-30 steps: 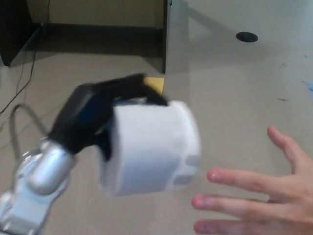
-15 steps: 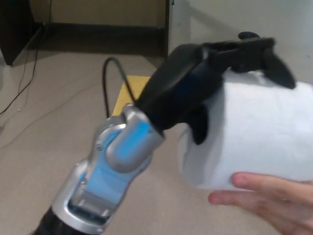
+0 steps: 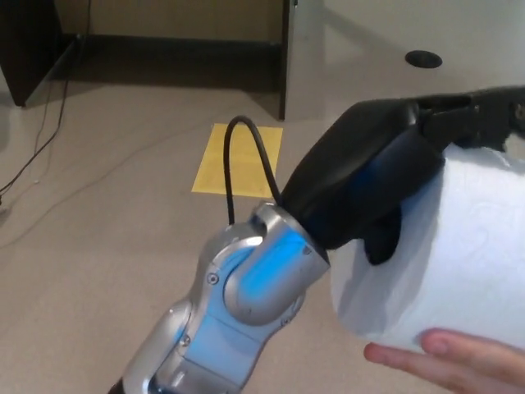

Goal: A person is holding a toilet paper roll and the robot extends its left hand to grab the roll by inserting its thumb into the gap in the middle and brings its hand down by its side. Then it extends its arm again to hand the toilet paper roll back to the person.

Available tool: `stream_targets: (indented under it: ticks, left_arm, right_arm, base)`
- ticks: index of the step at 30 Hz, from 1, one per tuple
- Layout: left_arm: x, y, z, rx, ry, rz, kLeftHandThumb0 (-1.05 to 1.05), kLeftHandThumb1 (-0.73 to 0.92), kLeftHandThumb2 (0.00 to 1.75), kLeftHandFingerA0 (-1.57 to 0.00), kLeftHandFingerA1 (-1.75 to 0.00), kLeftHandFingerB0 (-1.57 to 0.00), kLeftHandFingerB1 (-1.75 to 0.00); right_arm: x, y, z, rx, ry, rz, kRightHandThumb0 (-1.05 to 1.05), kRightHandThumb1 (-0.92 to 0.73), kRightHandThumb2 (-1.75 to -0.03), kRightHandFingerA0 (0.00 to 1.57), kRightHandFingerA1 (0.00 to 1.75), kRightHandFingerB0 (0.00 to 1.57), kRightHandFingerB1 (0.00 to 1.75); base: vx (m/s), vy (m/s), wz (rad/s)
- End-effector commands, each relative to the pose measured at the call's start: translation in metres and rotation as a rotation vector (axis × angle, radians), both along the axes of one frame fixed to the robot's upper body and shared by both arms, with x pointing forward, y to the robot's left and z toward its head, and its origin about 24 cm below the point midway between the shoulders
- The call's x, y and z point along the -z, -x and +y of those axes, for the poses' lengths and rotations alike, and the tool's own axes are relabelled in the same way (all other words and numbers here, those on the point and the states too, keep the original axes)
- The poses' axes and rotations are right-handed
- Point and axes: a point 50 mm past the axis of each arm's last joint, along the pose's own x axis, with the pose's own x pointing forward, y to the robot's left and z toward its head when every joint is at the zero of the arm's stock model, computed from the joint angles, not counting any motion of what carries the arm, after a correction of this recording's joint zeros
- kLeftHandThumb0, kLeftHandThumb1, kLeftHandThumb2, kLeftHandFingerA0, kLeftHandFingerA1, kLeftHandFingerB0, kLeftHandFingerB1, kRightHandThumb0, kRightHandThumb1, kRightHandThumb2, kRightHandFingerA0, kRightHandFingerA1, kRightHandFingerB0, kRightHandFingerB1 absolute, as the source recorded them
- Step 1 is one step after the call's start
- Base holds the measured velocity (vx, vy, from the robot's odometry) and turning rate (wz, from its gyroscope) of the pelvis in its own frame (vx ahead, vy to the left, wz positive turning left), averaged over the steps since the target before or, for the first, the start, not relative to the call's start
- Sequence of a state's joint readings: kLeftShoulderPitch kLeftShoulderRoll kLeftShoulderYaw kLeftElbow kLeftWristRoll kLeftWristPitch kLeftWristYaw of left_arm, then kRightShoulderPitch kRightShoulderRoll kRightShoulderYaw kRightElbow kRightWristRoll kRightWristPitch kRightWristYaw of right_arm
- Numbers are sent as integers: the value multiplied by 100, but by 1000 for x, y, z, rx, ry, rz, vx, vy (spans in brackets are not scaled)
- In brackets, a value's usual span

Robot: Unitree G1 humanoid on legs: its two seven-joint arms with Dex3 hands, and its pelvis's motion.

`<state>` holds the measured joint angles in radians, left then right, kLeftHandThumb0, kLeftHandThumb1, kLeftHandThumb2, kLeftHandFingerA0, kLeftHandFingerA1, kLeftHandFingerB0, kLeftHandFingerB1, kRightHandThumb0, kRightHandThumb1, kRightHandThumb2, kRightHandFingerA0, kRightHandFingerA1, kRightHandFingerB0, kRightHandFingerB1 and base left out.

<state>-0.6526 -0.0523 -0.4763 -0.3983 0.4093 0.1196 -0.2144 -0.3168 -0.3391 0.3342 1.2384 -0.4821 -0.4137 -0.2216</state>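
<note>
My left hand [image 3: 385, 176] is extended toward the right of the frame and is grasping the roll [image 3: 447, 254]: fingers [image 3: 480, 115] lie along the top of it at the upper right, and the thumb [image 3: 384, 238] presses into its near flat end, where I judge the core gap to be, though the hole itself is hidden from me. The roll sits at the right edge, below and just right of my palm, its long axis running roughly left to right across the picture. The person's fingers [image 3: 451, 361] touch its underside at the lower right, so I read this as the hand-back, nearly complete; what remains turns on letting go once their grip bears the weight. My right hand is out of view. The roll is white, soft-looking, thick and fully wound, partly cut off by the frame.
</note>
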Motion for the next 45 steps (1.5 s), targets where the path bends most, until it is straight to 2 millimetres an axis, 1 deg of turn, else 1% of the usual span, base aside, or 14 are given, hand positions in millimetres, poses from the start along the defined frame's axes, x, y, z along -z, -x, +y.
stream_targets:
  ticks: [1, 3, 5, 6, 9, 18, 19, 28, 30, 31, 38, 41, 42, 45]
  left_arm:
    - [1, 1, 4, -52, -86, 31, -64, 40, 79, -4, -37, -3, -20]
    - [0, -1, 10, -64, -111, 38, -73, 50, 56, -2, -28, 0, -13]
    - [-4, -3, 18, -76, -152, 42, -71, 42, 81, -1, -21, 0, -6]
    - [-7, -4, 22, -84, -168, 34, -74, 48, 55, 0, -28, 0, -8]
    - [-13, -9, 35, -93, -185, 26, -68, 40, 79, 0, -17, 0, -4]
    - [-38, -21, 74, -85, -207, 26, -67, 42, 53, 0, -20, 0, -7]
    - [-41, -22, 78, -74, -203, 54, -57, 34, 76, 0, -18, 0, -12]
    - [-64, -28, 127, -79, -252, 202, -50, 32, 74, 0, -20, 0, -16]
    - [-64, -28, 137, -79, -252, 206, -59, 40, 53, 0, -23, 0, -15]
    - [-61, -29, 148, -78, -241, 228, -51, 32, 74, 0, -21, 0, -16]
    - [-10, -26, 216, -127, -78, 491, -57, 32, 69, -4, -29, 0, -7]
    - [30, -18, 247, -219, -37, 589, -54, 34, 75, 0, -28, 0, -11]
    - [40, -15, 253, -233, -22, 614, -58, 39, 52, -1, -29, 0, -9]
    - [112, 0, 289, -441, 73, 735, -57, 35, 75, 0, -24, 0, -12]
  right_arm:
    - [-2, -1, -5, 21, 7, 1, -42, -71, -62, 68, 56, 56, 44]
    - [-2, -1, -5, 21, 4, -2, -42, -71, -61, 67, 58, 56, 44]
    - [-3, -1, -5, 21, -1, -4, -42, -71, -62, 68, 60, 56, 45]
    - [-3, -2, -5, 19, 1, -7, -41, -71, -61, 68, 58, 56, 45]
    - [-5, -4, -6, 12, 5, -10, -41, -71, -62, 68, 56, 54, 45]
    - [-4, -4, -4, 4, 21, 2, -41, -72, -62, 66, 53, 53, 44]
    - [-3, -4, -4, 13, 11, 2, -40, -71, -61, 67, 53, 54, 44]
    - [-4, -4, -3, 0, 23, -10, -41, -72, -62, 69, 57, 56, 45]
    - [-4, -5, -3, -1, 21, -8, -41, -72, -62, 69, 56, 56, 45]
    - [-4, -5, -3, 3, 13, 0, -41, -72, -62, 67, 55, 55, 45]
    - [-5, -5, -5, -3, 23, -1, -41, -72, -62, 67, 53, 55, 44]
    - [-7, -7, -6, 2, 23, -3, -41, -72, -62, 66, 54, 55, 44]
    - [-7, -7, -7, 4, 18, -1, -41, -72, -62, 65, 53, 55, 45]
    - [-6, -8, -5, 7, 23, -2, -41, -72, -62, 64, 52, 55, 45]
  base:
    - [0, 0, 0]
    - [0, 0, 0]
    - [0, 0, 0]
    - [0, 0, 0]
    - [0, 0, 0]
    - [0, 0, 0]
    - [0, 0, 0]
    - [0, 0, 0]
    - [0, 0, 0]
    - [0, 0, 0]
    - [0, 0, 0]
    - [0, 0, 0]
    - [0, 0, 0]
    - [0, 0, 0]
